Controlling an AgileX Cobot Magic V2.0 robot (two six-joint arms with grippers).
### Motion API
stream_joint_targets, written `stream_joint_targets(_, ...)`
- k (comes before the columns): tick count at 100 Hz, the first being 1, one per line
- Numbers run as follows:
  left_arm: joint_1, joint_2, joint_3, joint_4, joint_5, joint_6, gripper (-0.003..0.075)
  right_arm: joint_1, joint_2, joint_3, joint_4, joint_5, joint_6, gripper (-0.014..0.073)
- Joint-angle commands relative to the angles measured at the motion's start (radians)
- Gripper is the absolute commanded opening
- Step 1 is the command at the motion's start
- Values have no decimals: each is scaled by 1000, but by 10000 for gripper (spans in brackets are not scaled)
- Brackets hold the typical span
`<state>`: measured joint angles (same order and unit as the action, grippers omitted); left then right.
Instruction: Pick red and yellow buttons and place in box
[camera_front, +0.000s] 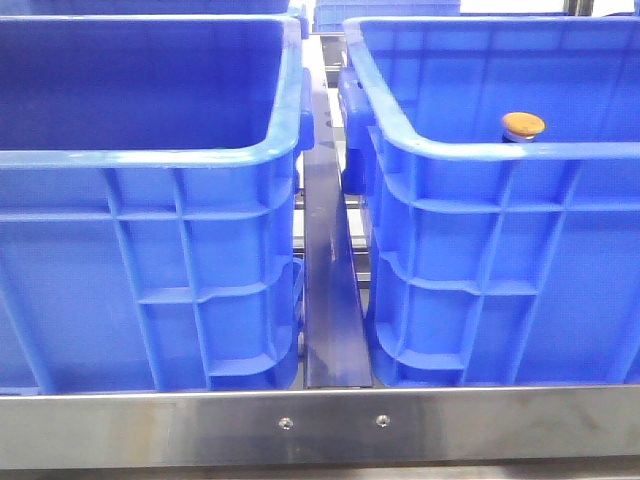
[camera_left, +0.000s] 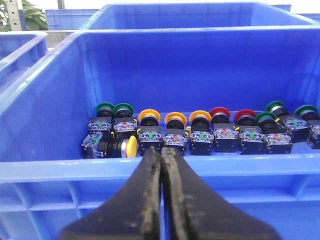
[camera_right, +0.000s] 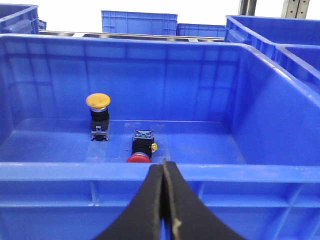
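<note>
Both grippers sitting closed and empty outside the crates.
I'm lining the left gripper (camera_left: 161, 165) up for a yellow button (camera_left: 175, 120) well ahead inside the crate; it needs opening first. Right gripper (camera_right: 165, 175) is facing the box (camera_right: 150, 172).

We see steel bench (camera_front: 330, 428), brushed front rail with two screws. Directly on it: two blue crates side by side, left crate (camera_front: 150, 290) and right crate (camera_front: 500, 290), apart, dark strip (camera_front: 328, 300) between. No jaws visible over bench.
</note>
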<state>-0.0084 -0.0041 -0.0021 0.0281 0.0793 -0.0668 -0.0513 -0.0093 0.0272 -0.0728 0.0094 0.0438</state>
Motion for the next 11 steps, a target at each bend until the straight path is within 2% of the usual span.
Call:
stream_joint_targets(1,-3,-35,46,0,-86,-10,-19,-4,-27,-19,0,-73,3,-67)
stream_joint_targets(11,-3,-35,46,0,-86,-10,-19,-4,-27,-19,0,-73,3,-67)
